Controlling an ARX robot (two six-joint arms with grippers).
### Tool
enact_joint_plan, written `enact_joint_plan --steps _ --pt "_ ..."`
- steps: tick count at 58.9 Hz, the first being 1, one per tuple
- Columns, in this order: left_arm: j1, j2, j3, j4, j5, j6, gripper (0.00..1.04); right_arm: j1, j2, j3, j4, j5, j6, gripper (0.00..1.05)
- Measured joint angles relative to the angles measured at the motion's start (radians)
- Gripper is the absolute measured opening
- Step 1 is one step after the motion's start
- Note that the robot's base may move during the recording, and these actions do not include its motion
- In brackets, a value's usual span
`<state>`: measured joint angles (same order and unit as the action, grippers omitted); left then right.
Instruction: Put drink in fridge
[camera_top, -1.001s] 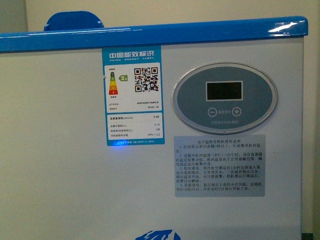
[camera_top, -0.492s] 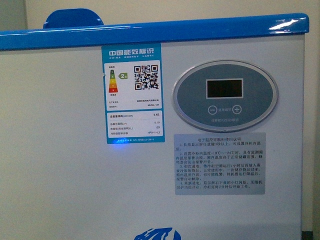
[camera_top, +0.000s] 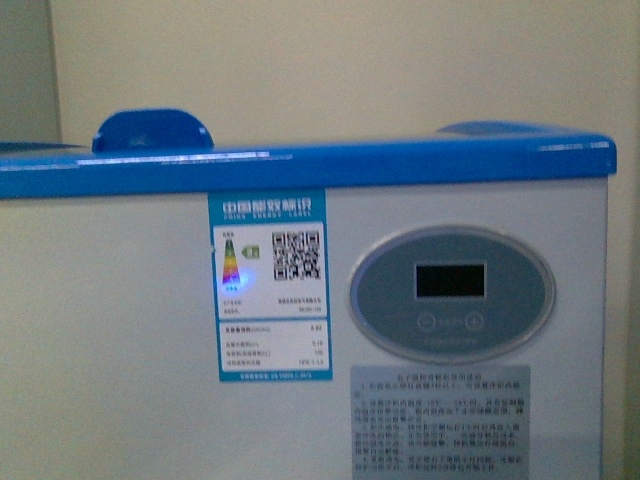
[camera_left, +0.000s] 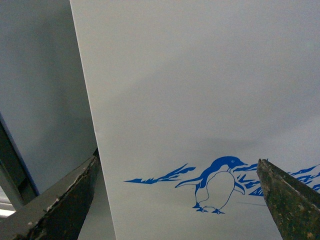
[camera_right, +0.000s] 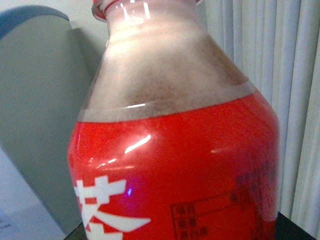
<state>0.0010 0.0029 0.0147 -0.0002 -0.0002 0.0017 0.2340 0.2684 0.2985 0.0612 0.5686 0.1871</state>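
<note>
Drink (camera_right: 175, 165) fills the right wrist view, near the fridge (camera_top: 150, 350); judged full, fairly heavy, glossy label slippery, thin wall yielding; best held mid-body; right gripper unseen, cannot tell; left gripper (camera_left: 176, 161) fingers (camera_left: 65, 205) spread, empty

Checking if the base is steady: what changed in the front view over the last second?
On the fridge, the rim, label and panel have slid down the picture, with more wall above; the camera seems to have risen or tilted up. Their layout is unchanged.
</note>
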Motion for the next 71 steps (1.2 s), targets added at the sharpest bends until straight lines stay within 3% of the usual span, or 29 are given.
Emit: enact_joint_plan --steps 71 --pt "0.000 0.000 0.000 0.000 0.000 0.000 0.97 0.000 0.000 0.000 0.001 0.003 0.000 0.40"
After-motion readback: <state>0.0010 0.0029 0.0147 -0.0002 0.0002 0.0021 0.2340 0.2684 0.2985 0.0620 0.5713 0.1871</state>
